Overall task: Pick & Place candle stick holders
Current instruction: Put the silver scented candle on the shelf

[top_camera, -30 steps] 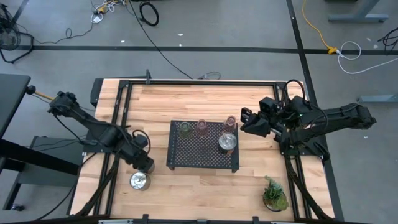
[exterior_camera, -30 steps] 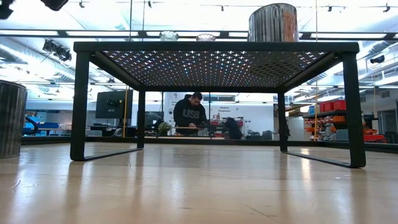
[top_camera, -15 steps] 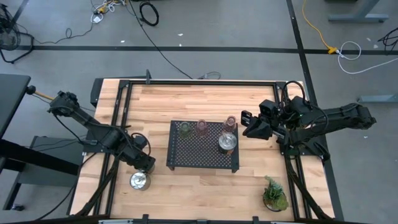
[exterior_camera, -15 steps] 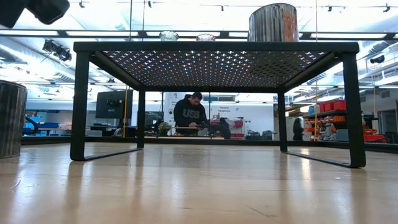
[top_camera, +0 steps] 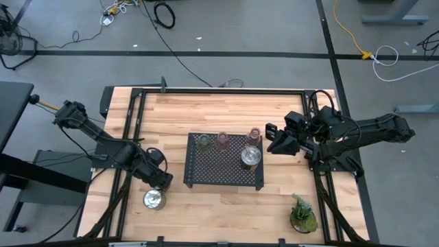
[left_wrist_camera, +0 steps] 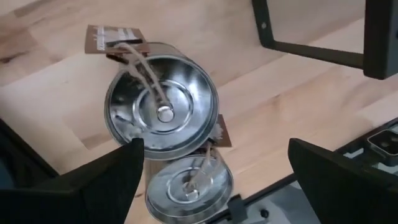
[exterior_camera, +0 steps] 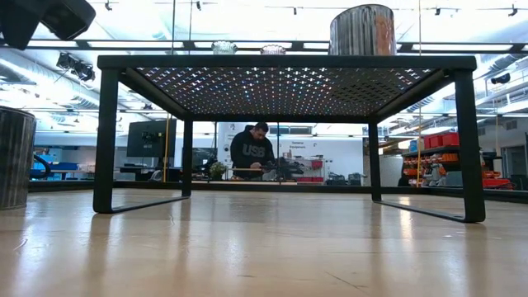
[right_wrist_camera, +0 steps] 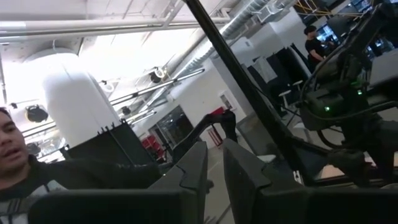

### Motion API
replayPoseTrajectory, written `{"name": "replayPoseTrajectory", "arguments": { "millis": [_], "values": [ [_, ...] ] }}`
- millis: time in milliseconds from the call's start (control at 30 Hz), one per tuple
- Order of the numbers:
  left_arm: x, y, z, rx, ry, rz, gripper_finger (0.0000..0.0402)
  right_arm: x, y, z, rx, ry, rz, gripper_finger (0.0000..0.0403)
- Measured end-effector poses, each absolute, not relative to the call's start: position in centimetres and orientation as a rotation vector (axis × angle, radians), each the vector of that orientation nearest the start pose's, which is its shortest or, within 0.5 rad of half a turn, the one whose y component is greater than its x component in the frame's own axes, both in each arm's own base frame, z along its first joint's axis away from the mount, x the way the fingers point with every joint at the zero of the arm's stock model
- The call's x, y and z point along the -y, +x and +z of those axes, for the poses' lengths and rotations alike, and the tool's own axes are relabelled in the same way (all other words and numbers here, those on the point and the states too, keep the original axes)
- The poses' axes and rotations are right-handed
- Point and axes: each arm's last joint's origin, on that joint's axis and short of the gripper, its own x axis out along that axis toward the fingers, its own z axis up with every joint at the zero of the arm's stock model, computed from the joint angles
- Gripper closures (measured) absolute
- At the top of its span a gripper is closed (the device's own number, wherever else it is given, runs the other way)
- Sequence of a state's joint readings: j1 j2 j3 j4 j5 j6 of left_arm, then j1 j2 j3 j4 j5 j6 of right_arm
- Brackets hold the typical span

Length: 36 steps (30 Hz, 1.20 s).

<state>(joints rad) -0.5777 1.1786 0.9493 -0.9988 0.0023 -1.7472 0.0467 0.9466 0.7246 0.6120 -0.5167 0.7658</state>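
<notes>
Two shiny silver candle stick holders (left_wrist_camera: 160, 112) (left_wrist_camera: 189, 183) stand side by side on the wooden table, mouths up, near its left front. One of them shows in the high view (top_camera: 153, 200) and at the low view's left edge (exterior_camera: 12, 157). My left gripper (left_wrist_camera: 216, 146) (top_camera: 163, 182) hangs open just above them, pointing steeply down and touching nothing. On the black perforated tray (top_camera: 223, 168) stand a greenish (top_camera: 204, 142), a pink (top_camera: 222, 140) and a reddish (top_camera: 254, 134) glass holder and a silver one (top_camera: 251, 157). My right gripper (top_camera: 271, 137) waits slightly open, raised, right of the tray.
A small green potted plant (top_camera: 302, 216) stands at the table's right front corner. The tray rests on thin legs (exterior_camera: 106, 140) with open space beneath. A person (exterior_camera: 252, 148) stands in the room beyond the table; another shows at the edge of the right wrist view (right_wrist_camera: 12, 155).
My left gripper has sunk toward the two silver holders at the table's left front, staying open, and now enters the low view's top left corner. The holders have not moved.
</notes>
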Motion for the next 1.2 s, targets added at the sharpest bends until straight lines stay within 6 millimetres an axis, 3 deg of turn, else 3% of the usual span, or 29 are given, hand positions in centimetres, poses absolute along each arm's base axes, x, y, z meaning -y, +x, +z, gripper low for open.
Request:
{"name": "replayPoseTrajectory", "arguments": {
  "millis": [267,433,533,867,1200],
  "values": [
    [10.8,16.8,25.7,-1.209,-1.138,0.705,0.0003,-2.4,20.3,35.8,0.152,0.642,0.669,0.0351],
    [10.6,16.5,24.4,-1.233,-1.194,0.788,0.0003,-2.4,20.3,35.8,0.154,0.639,0.667,0.0351],
    [10.7,16.3,23.9,-1.301,-1.206,0.78,0.0003,-2.4,20.3,35.8,0.156,0.639,0.664,0.0351],
    [10.6,16.6,23.5,-1.265,-1.195,0.805,0.0003,-2.3,20.3,35.8,0.171,0.64,0.635,0.0351],
    [11.1,17.6,22.1,-1.354,-1.112,0.798,0.0003,-2.3,20.4,35.7,0.168,0.646,0.624,0.0351]
  ]
}}
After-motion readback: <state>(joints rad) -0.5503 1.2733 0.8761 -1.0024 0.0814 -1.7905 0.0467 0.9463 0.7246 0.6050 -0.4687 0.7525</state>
